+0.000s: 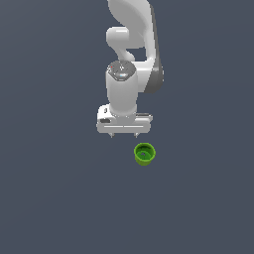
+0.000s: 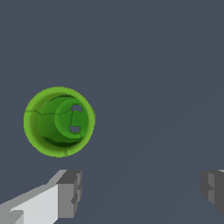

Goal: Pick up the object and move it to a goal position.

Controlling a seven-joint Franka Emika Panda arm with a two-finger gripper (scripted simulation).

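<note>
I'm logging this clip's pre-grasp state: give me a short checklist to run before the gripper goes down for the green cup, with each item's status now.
1. Gripper open: ok, fingers stand wide apart.
2. Nothing held: ok.
3. Green cup upright, mouth up: ok.
4. Cup between the fingers: not ok, it sits off to one side in the wrist view.
5. Gripper centred over cup: not ok, the cup lies toward the exterior view's right of it.
6. Goal position visible: cannot tell, no marker shows.
</note>
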